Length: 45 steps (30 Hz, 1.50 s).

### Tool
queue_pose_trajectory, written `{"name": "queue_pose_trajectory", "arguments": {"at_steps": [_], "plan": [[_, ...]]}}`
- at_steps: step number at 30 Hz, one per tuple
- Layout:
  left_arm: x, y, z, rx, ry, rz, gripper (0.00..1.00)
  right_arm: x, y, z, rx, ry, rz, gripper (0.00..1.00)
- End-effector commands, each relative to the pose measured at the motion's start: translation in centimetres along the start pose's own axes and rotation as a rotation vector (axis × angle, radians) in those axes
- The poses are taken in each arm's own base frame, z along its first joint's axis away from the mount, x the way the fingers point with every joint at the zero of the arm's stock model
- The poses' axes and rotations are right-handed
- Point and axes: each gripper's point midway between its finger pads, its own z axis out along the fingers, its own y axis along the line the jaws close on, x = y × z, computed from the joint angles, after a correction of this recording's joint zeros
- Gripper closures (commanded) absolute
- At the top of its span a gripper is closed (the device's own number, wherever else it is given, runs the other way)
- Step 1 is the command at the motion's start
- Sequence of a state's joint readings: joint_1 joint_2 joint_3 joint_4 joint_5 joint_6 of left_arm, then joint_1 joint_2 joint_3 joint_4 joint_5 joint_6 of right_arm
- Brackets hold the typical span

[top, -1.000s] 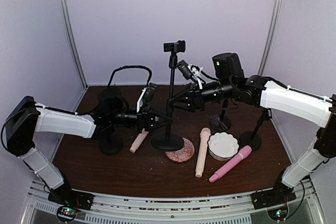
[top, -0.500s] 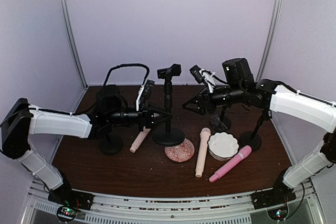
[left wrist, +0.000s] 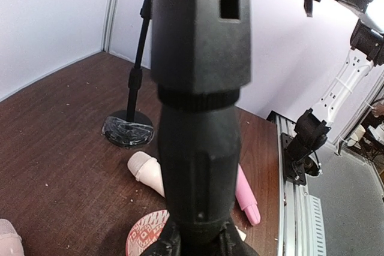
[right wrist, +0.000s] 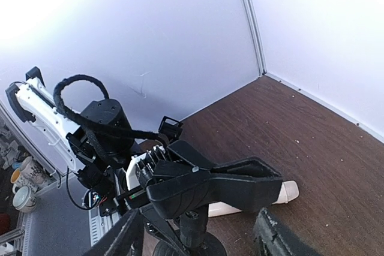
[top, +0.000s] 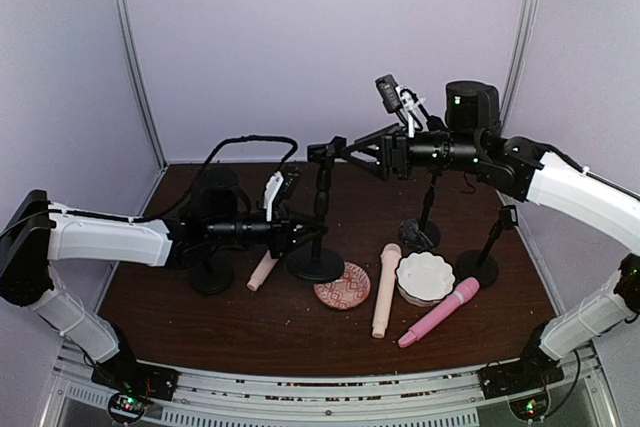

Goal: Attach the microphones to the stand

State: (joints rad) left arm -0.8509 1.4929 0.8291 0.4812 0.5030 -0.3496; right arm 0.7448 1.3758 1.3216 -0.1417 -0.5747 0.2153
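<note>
Mics: 3 in all, each flat on the table [top: 190, 332], none on a stand.
Peach mic L [top: 265, 269]: slanted, just L of the centre stand's round base, partly under the left arm.
Peach mic R [top: 384, 290]: lies front-to-back betw. the patterned dish [top: 342, 287] and the white scalloped dish [top: 424, 278], close to both, head end to the rear.
Pink mic [top: 438, 312]: diagonal, just front-R of the white scalloped dish.
Centre stand [top: 320, 209]: upright, base held up off the table, w/ its clip [top: 322, 151] on top.
Left gripper [top: 297, 232]: fingers [left wrist: 165, 245] closed round the centre stand's pole, low down, one each side. The pole fills the wrist view.
Right gripper [top: 348, 154]: up at clip height, just R of the clip. Fingers [right wrist: 123, 237] spread wide; in the wrist view the clip sits ahead betw. them. Contact w/ the clip: can't tell. Nothing held.
Left-side stand [top: 211, 277]: base on the table behind the left arm, near peach mic L.
Rear R stand [top: 420, 237]: base behind the white scalloped dish.
Far R stand [top: 478, 267]: base just R of the white scalloped dish, near the upper end of the pink mic.
</note>
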Motion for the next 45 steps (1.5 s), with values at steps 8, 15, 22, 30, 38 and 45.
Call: {"name": "queue_pose_trajectory", "arguments": {"at_steps": [8, 15, 22, 30, 38, 45], "plan": [[-7.0, -3.3, -1.2, 0.109, -0.232, 0.080, 1.00, 3.0, 2.5, 0.8, -0.194, 0.027, -0.005, 0.26], [-7.4, -4.0, -0.9, 0.158, -0.226, 0.080, 1.00, 5.5, 2.0, 2.8, -0.198, 0.089, 0.021, 0.16], [-6.9, -3.7, -0.3, 0.157, -0.200, 0.039, 1.00, 5.6, 4.3, 4.8, -0.274, 0.098, 0.004, 0.16], [-6.1, -1.0, 0.2, 0.006, -0.148, -0.010, 1.00, 5.9, 6.6, 3.1, -0.289, 0.092, -0.059, 0.19], [-6.5, 0.3, 0.2, -0.042, -0.166, -0.068, 1.00, 7.8, 8.7, 0.1, -0.241, 0.136, -0.118, 0.18], [-6.8, -0.2, -0.2, -0.023, -0.181, -0.043, 1.00, 8.6, 7.1, -1.2, -0.137, 0.139, -0.117, 0.19]]}}
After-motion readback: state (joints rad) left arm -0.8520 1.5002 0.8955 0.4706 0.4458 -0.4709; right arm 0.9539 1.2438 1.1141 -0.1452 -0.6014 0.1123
